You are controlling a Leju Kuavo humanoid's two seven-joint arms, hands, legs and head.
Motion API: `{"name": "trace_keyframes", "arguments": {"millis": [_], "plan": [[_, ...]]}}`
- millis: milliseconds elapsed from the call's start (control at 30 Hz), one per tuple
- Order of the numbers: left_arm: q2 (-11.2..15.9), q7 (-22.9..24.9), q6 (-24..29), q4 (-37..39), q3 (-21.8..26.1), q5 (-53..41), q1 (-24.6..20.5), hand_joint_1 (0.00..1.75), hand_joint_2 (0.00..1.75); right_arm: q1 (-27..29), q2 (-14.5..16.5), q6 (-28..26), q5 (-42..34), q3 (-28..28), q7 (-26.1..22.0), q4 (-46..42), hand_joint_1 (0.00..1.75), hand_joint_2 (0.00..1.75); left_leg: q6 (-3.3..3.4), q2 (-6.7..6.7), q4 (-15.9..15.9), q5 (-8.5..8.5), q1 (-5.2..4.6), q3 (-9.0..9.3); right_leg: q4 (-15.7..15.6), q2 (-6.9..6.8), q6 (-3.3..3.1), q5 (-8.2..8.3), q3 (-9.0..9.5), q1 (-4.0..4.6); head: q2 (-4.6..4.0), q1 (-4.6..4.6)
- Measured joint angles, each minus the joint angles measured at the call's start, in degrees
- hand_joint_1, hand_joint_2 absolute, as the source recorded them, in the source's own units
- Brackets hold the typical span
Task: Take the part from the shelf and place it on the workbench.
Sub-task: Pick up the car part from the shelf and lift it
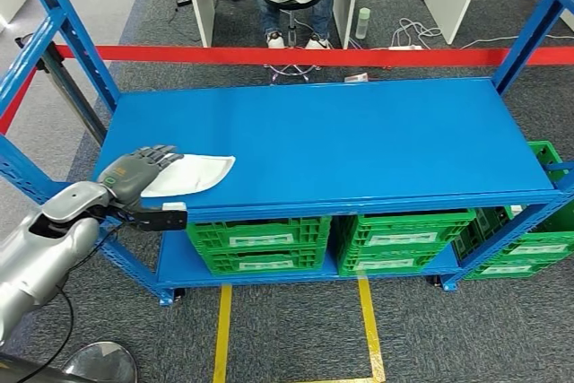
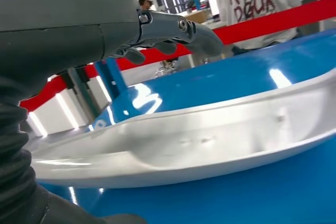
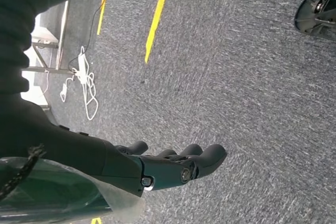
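Head view is showing the left hand (image 1: 139, 175) lying over the near end of the part (image 1: 193, 174) on the shelf (image 1: 379, 136), fingers extended above it; whether they are gripping, I cannot tell. Its long axis is running away from the hand along the front edge. The right hand (image 3: 174, 166) is hanging with fingers apart, holding nothing. No label is legible.
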Motion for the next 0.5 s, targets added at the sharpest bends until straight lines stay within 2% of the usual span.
{"name": "trace_keyframes", "arguments": {"millis": [133, 300, 333, 433, 467, 500], "plan": [[-1.1, -0.1, 0.0, 1.9, -0.6, -1.0, -1.4, 0.0, 1.75, 0.0, 0.0, 0.0, 0.0, 0.3, 0.0, 0.0, 0.0, 1.75, 0.0, 0.02, 0.0, 0.0, 0.0, 0.0, 0.0, 0.04, 0.0, 0.01, 0.0, 0.0, -0.01, -0.01], [-1.0, 0.1, 0.0, 4.8, -1.7, -3.2, -4.3, 0.03, 1.75, 0.0, -0.1, 0.1, -0.1, 0.3, 0.0, 0.0, 0.0, 1.75, 0.0, 0.01, 0.0, 0.0, 0.0, 0.0, 0.0, 0.02, 0.0, 0.01, 0.0, 0.0, -0.01, -0.01], [-1.0, 0.1, -0.1, 5.2, -1.9, -3.4, -4.7, 0.3, 1.75, 0.0, -0.2, 0.1, -0.1, 0.3, 0.0, 0.0, 0.0, 1.75, 0.0, 0.01, 0.0, 0.0, 0.0, 0.0, 0.0, 0.02, 0.0, 0.01, 0.0, 0.0, -0.01, -0.01], [-0.7, 0.1, -0.3, 6.6, -2.2, -3.8, -5.9, 1.56, 1.75, 0.0, -0.2, 0.2, -0.1, 0.3, 0.0, 0.0, 0.0, 1.75, 0.0, 0.02, 0.0, 0.0, 0.01, 0.0, 0.0, 0.04, 0.0, 0.01, 0.0, 0.01, -0.01, -0.01], [-0.5, 0.1, -0.3, 7.0, -2.3, -4.0, -6.3, 1.73, 1.75, 0.0, -0.3, 0.2, -0.1, 0.3, 0.0, 0.0, 0.0, 1.75, 0.0, 0.02, 0.0, 0.0, 0.01, 0.0, 0.0, 0.04, 0.0, 0.01, 0.0, 0.01, -0.01, -0.01], [-0.3, 0.1, -0.3, 7.5, -2.3, -4.1, -6.6, 1.75, 1.75, 0.0, -0.3, 0.1, -0.1, 0.3, 0.0, 0.0, 0.0, 1.75, 0.0, 0.02, 0.0, 0.0, 0.01, 0.0, 0.0, 0.04, 0.0, 0.01, 0.0, 0.01, -0.01, -0.01]]}}
